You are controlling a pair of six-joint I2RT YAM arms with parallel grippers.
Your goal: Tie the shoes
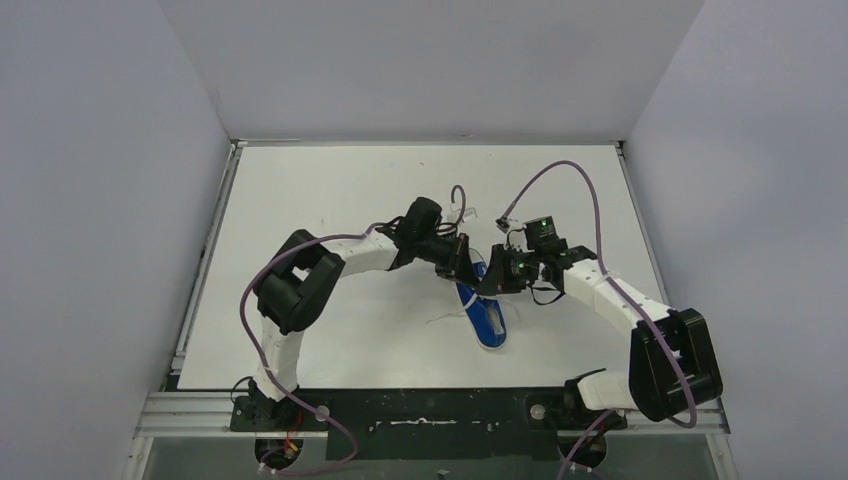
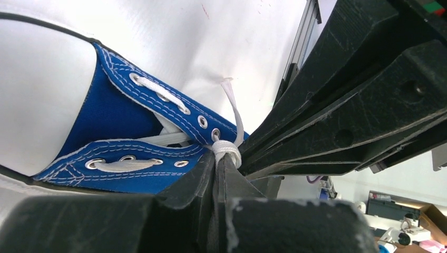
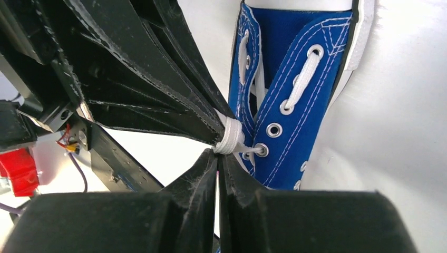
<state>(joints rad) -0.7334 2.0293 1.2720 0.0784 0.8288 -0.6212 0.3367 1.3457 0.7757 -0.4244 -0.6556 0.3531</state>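
Top external view: the blue sneaker (image 1: 487,320) lies on the white table (image 1: 330,190) in front of the two arm bases, and its far end is tucked under the two claws. The left gripper (image 1: 461,262) reaches the sneaker from its left side and the right gripper (image 1: 497,274) from its right. Their tips nearly touch over the laced opening.

In the left wrist view, the left gripper's fingers (image 2: 203,182) are pressed together, pinching a small bunch of the white laces (image 2: 227,149) just beside an eyelet row. The right gripper's closed tips bite the same bunch from the opposite side. A loose lace end rises from the bunch. The eyelets further along the sneaker are threaded with flat lace.
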